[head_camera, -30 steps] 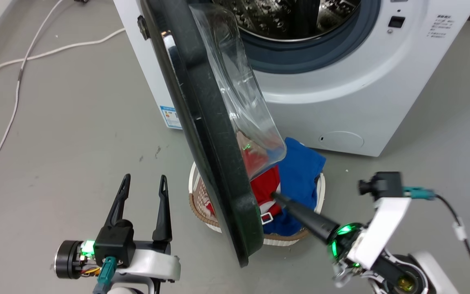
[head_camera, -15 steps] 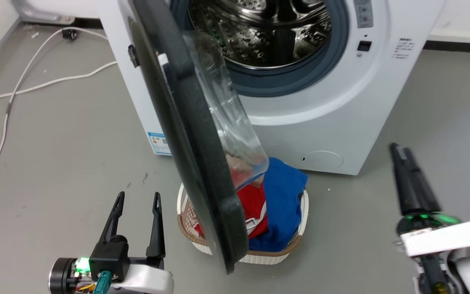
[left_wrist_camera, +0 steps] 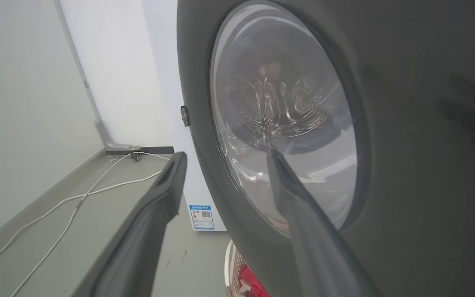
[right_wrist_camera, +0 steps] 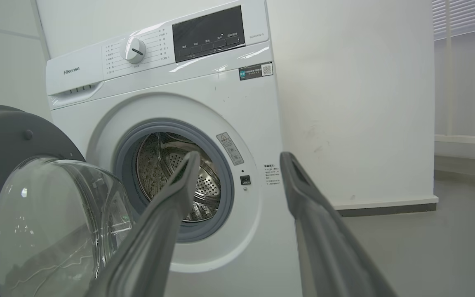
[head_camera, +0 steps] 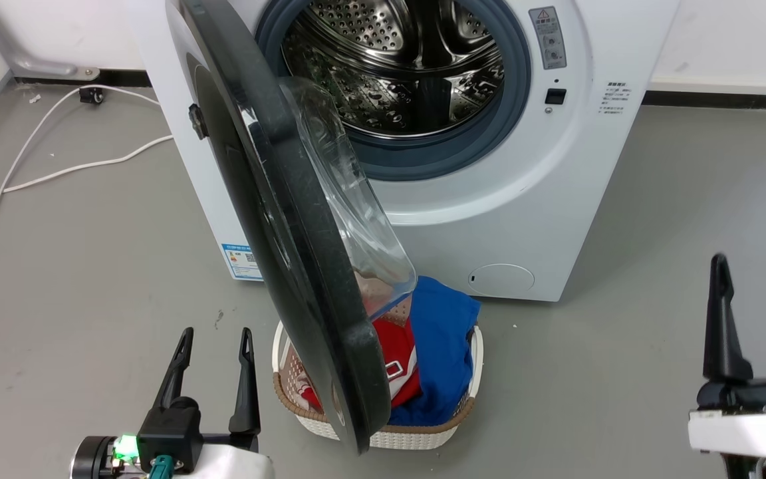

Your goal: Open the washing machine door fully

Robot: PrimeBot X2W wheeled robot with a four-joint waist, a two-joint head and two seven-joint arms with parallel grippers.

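Black glossy round washing machine door [head_camera: 310,266], bulging clear glass.

Bright, even indoor light reaches every view and leaves only soft shadows on the floor [head_camera: 90,266], white glare streaks the glass of the washing machine door [head_camera: 283,219] and the steel drum [head_camera: 396,73], and the near fingers [left_wrist_camera: 146,231] in both wrist views are blurred and wide-angle stretched.

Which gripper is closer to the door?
The left gripper: it is open, just beside the outer face of the door. The right gripper, also open, stands far off on the other side.
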